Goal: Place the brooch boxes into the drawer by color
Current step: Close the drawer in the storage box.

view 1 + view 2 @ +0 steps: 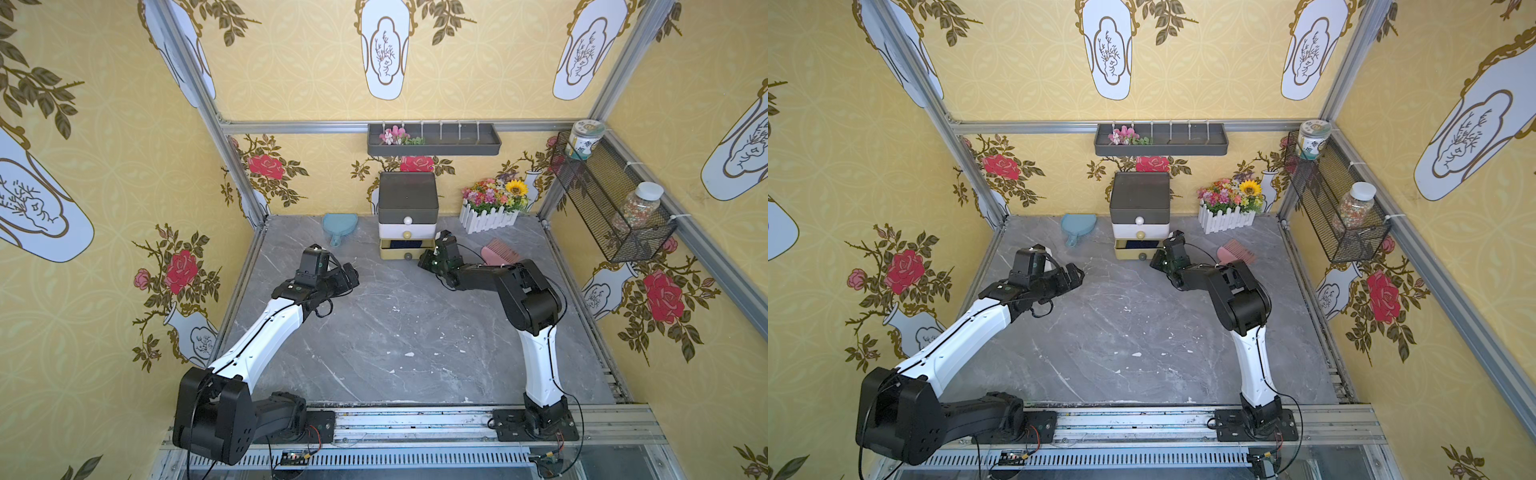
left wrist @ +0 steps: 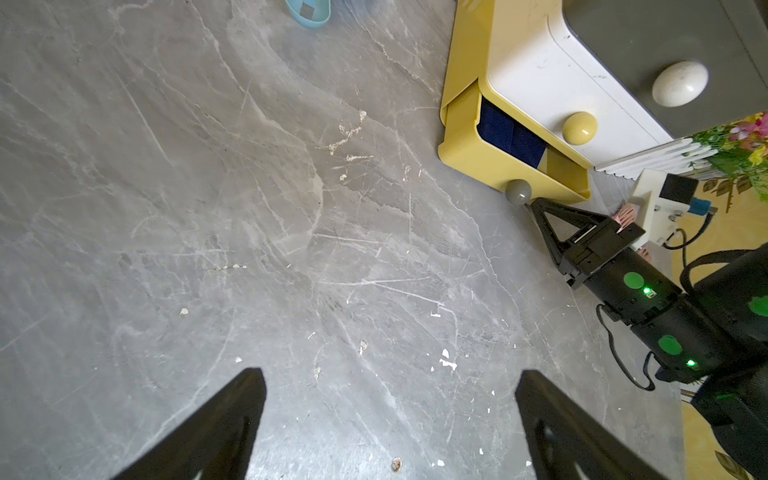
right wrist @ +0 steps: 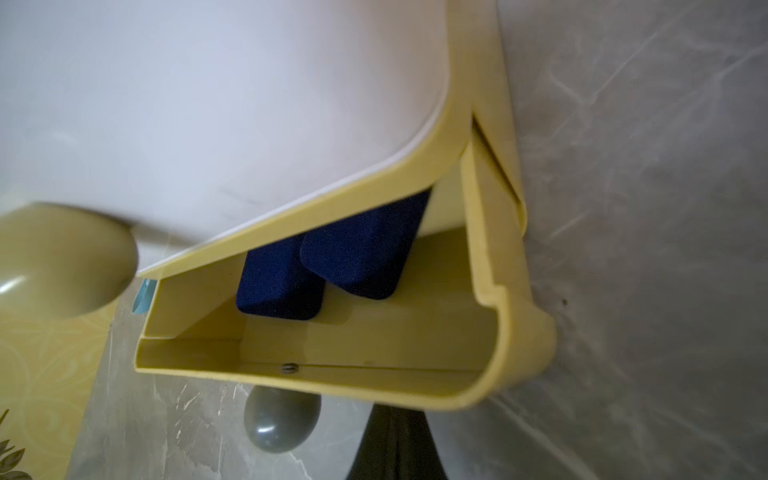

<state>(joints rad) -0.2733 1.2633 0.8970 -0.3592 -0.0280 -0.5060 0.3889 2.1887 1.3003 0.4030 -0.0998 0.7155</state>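
Against the back wall, in both top views: a small chest (image 1: 407,199) (image 1: 1140,199) of three drawers, dark grey on top, white in the middle, yellow at the bottom. Upper two pushed in. Yellow drawer (image 3: 374,382) pulled part-way out over the grey marbled table (image 1: 395,332). Holds two navy blue boxes (image 3: 278,282), side by side and touching, half tucked under the white drawer above.

Right gripper (image 2: 533,203): jaws pressed together, nothing between them. Sits low at the front wall of the yellow drawer, tip just beside the grey knob (image 2: 518,192). Touching the drawer or just short of it: impossible to tell.

Left gripper (image 2: 390,371): jaws spread wide, empty. Hangs over bare table to the left of the chest, well apart from it and from the boxes.

Elsewhere on the table:
- a light blue scoop-shaped thing (image 1: 338,226), flat, left of the chest
- a pink comb (image 1: 500,253) to the right of the chest, beyond the right arm
- a white-fenced flower box (image 1: 490,216) in the back right corner

On the back wall above the chest, a long dark tray (image 1: 457,145) with a sprig of pink flowers at its left end. On the right wall, a black wire basket (image 1: 598,199) with two jars.
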